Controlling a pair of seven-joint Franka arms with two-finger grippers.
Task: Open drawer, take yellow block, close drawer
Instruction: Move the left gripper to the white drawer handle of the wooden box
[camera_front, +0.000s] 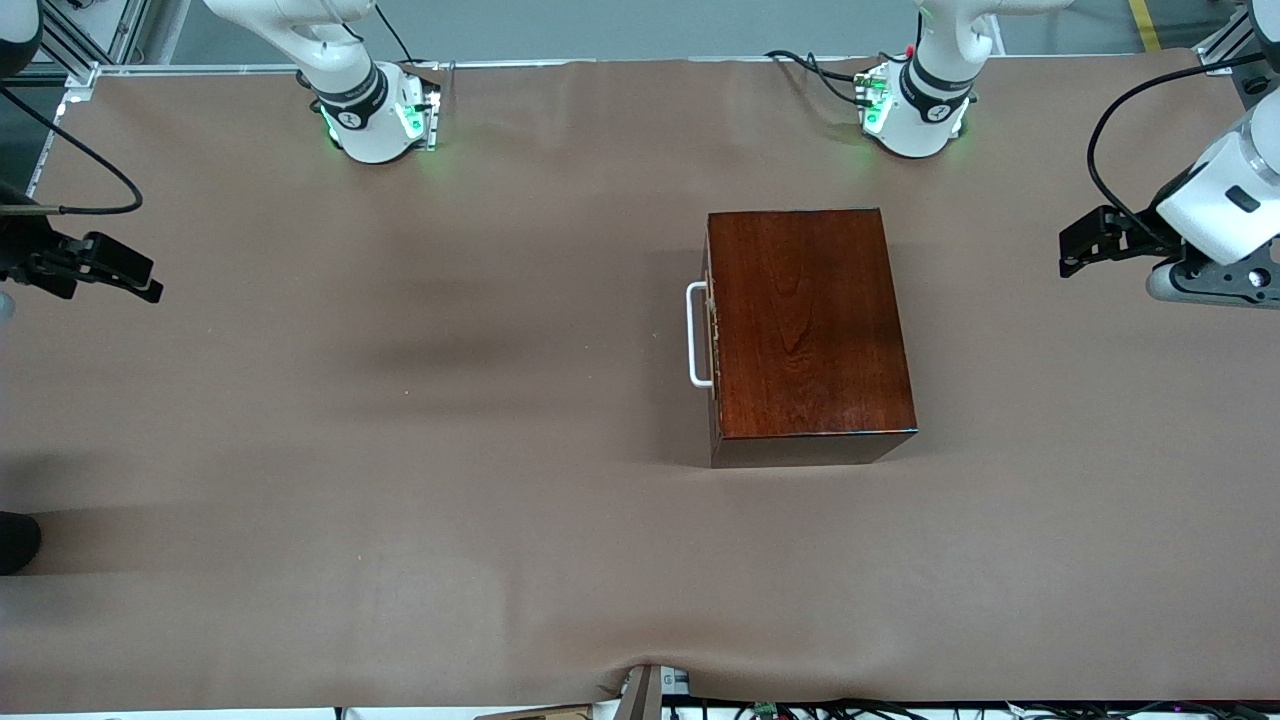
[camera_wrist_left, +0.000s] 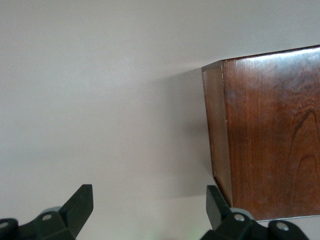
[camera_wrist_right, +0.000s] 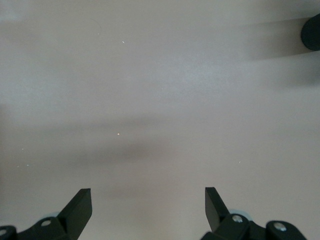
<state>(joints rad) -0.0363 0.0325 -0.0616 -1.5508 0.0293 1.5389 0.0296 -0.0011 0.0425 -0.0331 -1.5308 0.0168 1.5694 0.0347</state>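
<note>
Drawer (camera_front: 712, 335) shut, handle (camera_front: 697, 335) faces the right arm's end. Right gripper (camera_front: 148, 285) and left gripper (camera_front: 1068, 250) both spread wide, empty, well apart from it.

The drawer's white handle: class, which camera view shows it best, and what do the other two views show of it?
The front view: the white handle shows whole against the shut drawer, facing the right arm's end of the table. The left wrist view shows only the wooden box, no handle. The right wrist view shows bare table.
</note>
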